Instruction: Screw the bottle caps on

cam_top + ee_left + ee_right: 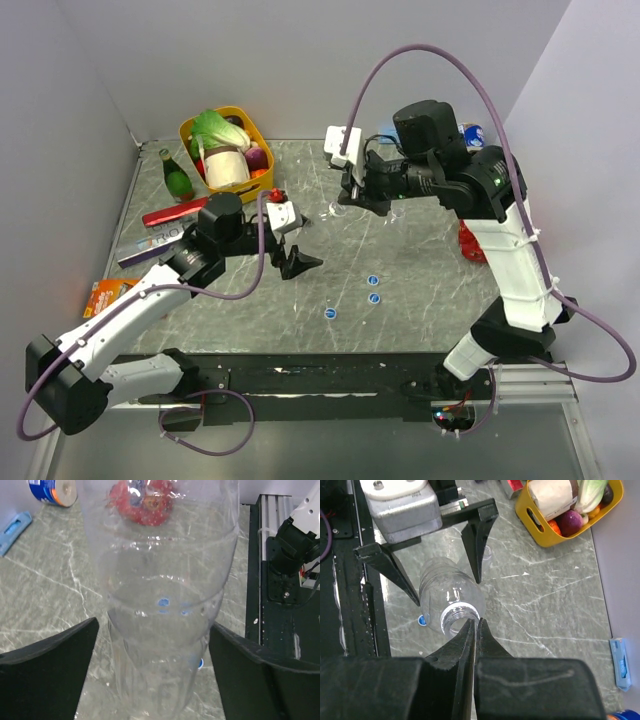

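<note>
The left hand (303, 266) is released, its fingers spread wide. The clear bottle (440, 587) sits just ahead of it, in line with the gap between them, and no firm contact shows. The bottle looks empty and thin-walled, so it is probably very light, slick and easy to dent. This hand would do best to close gently around the wider body and leave the threaded neck free. At the bottle's open mouth, the right hand (476, 624) is clenched to a thin slit and appears to nip the rim, a narrow hold that could slip or twist. The three blue caps (372, 280) lie loose on the worktop (420, 260), below the right hand and well apart from both hands. Being small and flat, they probably want a pinch across the edge.
</note>
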{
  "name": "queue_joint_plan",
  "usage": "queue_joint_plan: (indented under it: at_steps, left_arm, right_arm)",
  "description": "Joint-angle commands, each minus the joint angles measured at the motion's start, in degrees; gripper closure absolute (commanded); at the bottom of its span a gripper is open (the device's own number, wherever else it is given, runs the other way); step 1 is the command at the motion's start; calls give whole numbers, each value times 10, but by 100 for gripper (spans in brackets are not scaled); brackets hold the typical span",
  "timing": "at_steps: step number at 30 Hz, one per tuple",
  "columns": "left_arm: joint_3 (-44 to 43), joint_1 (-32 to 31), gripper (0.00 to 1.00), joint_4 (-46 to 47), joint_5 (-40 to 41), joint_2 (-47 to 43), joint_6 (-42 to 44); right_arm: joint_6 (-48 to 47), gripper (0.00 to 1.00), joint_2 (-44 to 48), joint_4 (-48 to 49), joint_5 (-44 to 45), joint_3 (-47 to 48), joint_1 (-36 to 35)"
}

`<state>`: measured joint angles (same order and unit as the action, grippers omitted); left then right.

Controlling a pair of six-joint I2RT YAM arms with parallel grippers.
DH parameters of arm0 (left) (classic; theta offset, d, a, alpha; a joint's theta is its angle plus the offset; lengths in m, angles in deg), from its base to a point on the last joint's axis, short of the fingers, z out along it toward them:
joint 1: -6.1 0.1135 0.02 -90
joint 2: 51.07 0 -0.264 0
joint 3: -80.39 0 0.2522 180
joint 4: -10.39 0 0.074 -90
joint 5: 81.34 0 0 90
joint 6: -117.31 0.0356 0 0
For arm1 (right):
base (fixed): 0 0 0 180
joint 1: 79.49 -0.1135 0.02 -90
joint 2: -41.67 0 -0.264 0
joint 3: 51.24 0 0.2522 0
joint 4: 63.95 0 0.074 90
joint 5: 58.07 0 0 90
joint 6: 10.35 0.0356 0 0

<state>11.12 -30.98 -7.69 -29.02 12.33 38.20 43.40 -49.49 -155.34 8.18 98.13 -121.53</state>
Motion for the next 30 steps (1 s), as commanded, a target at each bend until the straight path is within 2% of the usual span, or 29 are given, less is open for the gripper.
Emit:
queue_joint_plan:
  at_steps: [1,10,11,12,13,14,16,17,18,20,21,22,23,25,26,27,30]
  left_arm:
    - [-31,-7,9,5,-14,7,41]
    - [-27,-11,31,-2,-32,6,48]
    - [-26,-11,33,-3,-32,4,48]
    - [-27,-12,38,-3,-32,2,47]
    - [-27,-12,40,-3,-29,-1,45]
    - [-27,-12,42,0,-18,-6,41]
    - [-26,-10,45,7,-1,-26,26]
    - [-28,-9,45,6,11,-34,23]
    - [-29,-5,47,3,15,-41,18]
    - [-41,10,50,-16,19,-63,11]
    - [-45,18,64,-22,25,-75,6]
    - [-56,26,68,-30,32,-82,0]
    - [-61,45,74,-35,45,-89,-10]
    - [-71,72,81,-31,54,-111,-39]
    - [-72,96,95,-25,64,-120,-55]
    - [-71,110,99,-21,92,-137,-61]
    - [-50,163,99,2,145,-178,-77]
  right_arm:
    - [13,100,26,-54,-17,5,-7]
    - [17,100,25,-53,-22,8,-25]
    - [16,97,26,-55,-21,9,-27]
    - [16,89,26,-54,-14,11,-28]
    - [25,76,34,-49,0,6,-28]
    - [35,54,44,-17,21,-5,-26]
    - [43,44,99,36,62,-66,-9]
    - [49,34,126,70,64,-94,5]
    - [68,27,154,159,61,-122,23]
    - [95,10,221,234,39,-189,89]
    - [106,8,230,270,34,-198,105]
    - [104,7,233,270,17,-202,125]
    - [83,6,230,260,9,-204,127]
    - [69,5,217,220,-11,-231,129]
    - [59,5,218,220,-23,-255,128]
    - [45,5,219,209,-37,-284,128]
    - [-27,6,208,202,-102,-403,117]
